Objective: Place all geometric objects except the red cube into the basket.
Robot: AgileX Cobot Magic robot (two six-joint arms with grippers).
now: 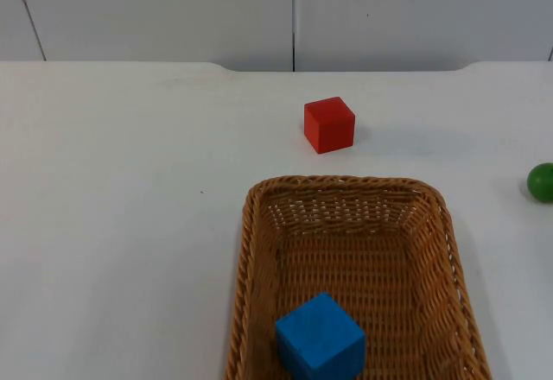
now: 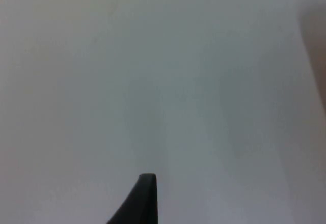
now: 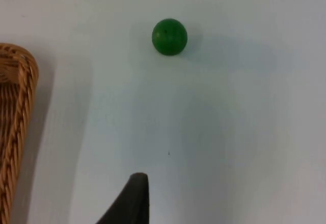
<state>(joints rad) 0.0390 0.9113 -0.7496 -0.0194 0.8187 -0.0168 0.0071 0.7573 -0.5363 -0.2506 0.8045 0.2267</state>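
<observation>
A wicker basket [image 1: 256, 224] stands at the front middle of the table, and a blue cube [image 1: 320, 337] lies inside it near its front left. A red cube [image 1: 329, 124] sits on the table behind the basket. A green ball [image 1: 542, 181] rests on the table at the right edge of the top view, to the right of the basket. In the right wrist view the green ball [image 3: 169, 36] lies ahead of a black fingertip [image 3: 133, 198], with the basket's rim [image 3: 19, 96] off to one side. One black fingertip [image 2: 141, 201] of the left gripper hangs over bare white table.
The grey partition wall [image 1: 294, 13] closes the table at the back. White table top [image 1: 112, 207] stretches to the left of the basket.
</observation>
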